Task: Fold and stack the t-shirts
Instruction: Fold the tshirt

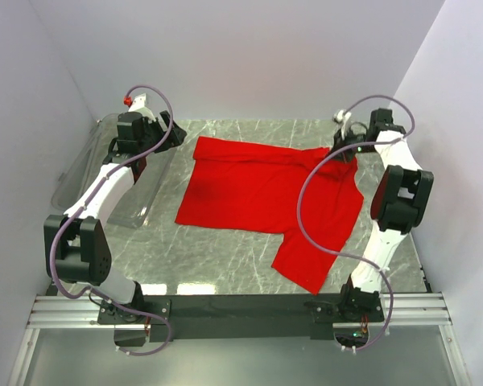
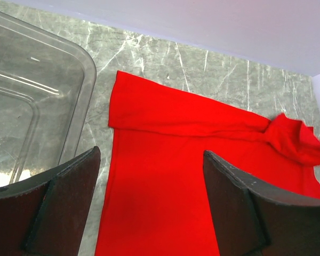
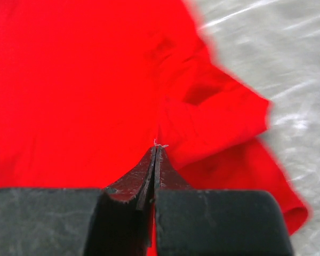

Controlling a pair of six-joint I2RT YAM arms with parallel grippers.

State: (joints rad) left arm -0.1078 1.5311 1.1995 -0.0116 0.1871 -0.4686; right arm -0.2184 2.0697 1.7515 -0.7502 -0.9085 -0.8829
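A bright red t-shirt (image 1: pixel 258 189) lies spread across the middle of the marble table, with one part reaching toward the near right. Its far right corner is bunched and lifted where my right gripper (image 1: pixel 348 151) pinches it. In the right wrist view the right gripper (image 3: pixel 156 146) is shut, and folds of the t-shirt (image 3: pixel 69 80) gather at its tips. My left gripper (image 1: pixel 175 133) hovers just left of the shirt's far left corner. Seen from the left wrist, the left gripper (image 2: pixel 151 152) is wide open, holding nothing.
A clear plastic bin (image 1: pixel 88 161) stands at the left of the table, its rim (image 2: pixel 80 96) just beside the shirt's left edge. White walls close in the table on three sides. Bare marble (image 1: pixel 217 257) shows in front of the shirt.
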